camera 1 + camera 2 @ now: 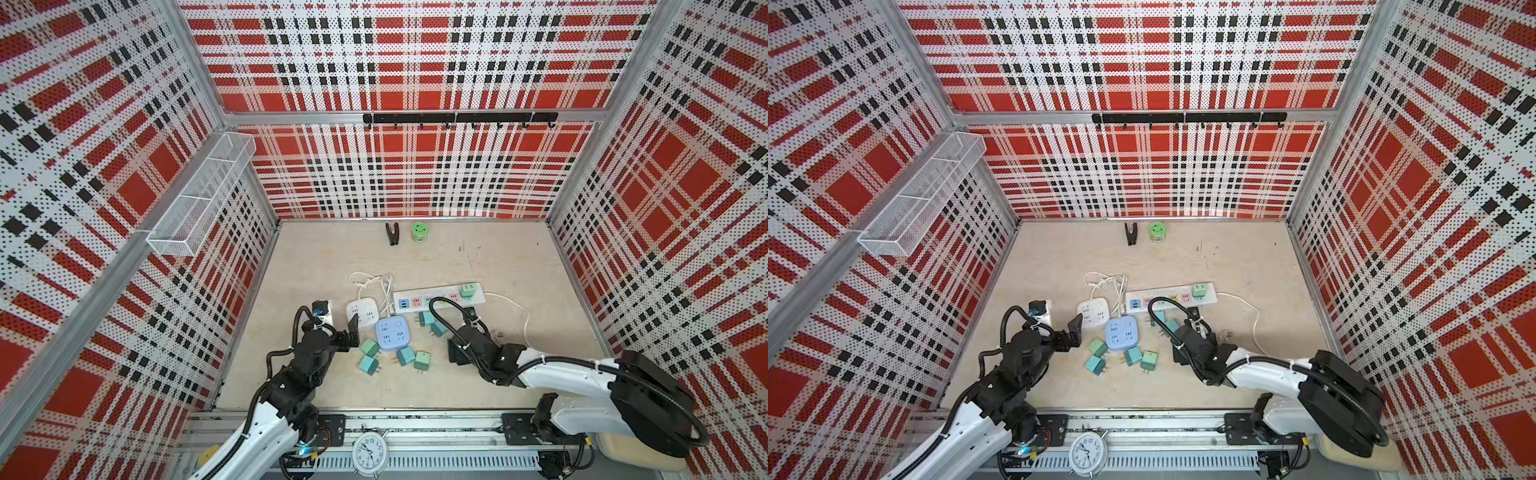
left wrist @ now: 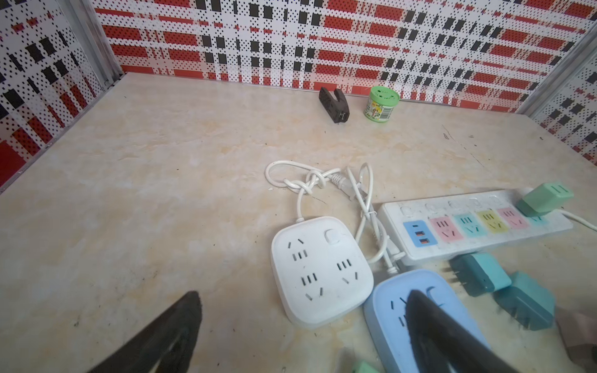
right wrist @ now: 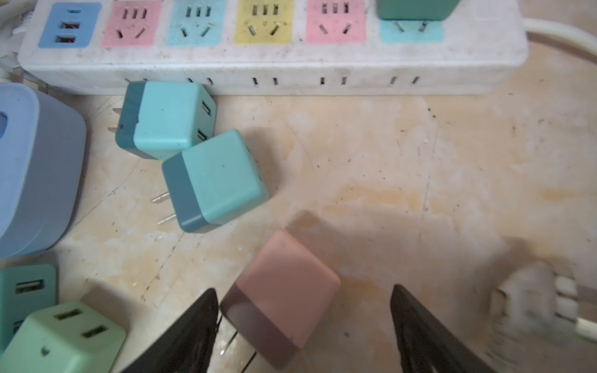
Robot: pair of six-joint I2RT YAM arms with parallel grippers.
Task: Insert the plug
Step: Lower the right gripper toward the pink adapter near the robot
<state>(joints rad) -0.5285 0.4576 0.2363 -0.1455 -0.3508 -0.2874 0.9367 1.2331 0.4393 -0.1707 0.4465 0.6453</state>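
A pink plug (image 3: pixel 281 297) with a darker base lies on the table, prongs toward one finger. My right gripper (image 3: pixel 303 323) is open around it; one finger (image 3: pixel 193 332) is close to its prong end and a wide gap separates the other from it. In both top views this gripper (image 1: pixel 457 353) (image 1: pixel 1181 357) points down, just in front of the white power strip (image 1: pixel 436 297) (image 3: pixel 274 64), and hides the pink plug. A green plug (image 1: pixel 469 289) sits in the strip's right-end socket. My left gripper (image 1: pixel 353 332) (image 2: pixel 303 294) hangs open and empty to the left of the square sockets.
A white square socket (image 1: pixel 362 311) and a blue one (image 1: pixel 392 332) lie left of the strip, with several teal and green plugs (image 1: pixel 370 347) scattered around. A white corded plug (image 3: pixel 533 300) lies near the right gripper. A green jar (image 1: pixel 419 230) and black clip (image 1: pixel 392 234) stand at the back wall.
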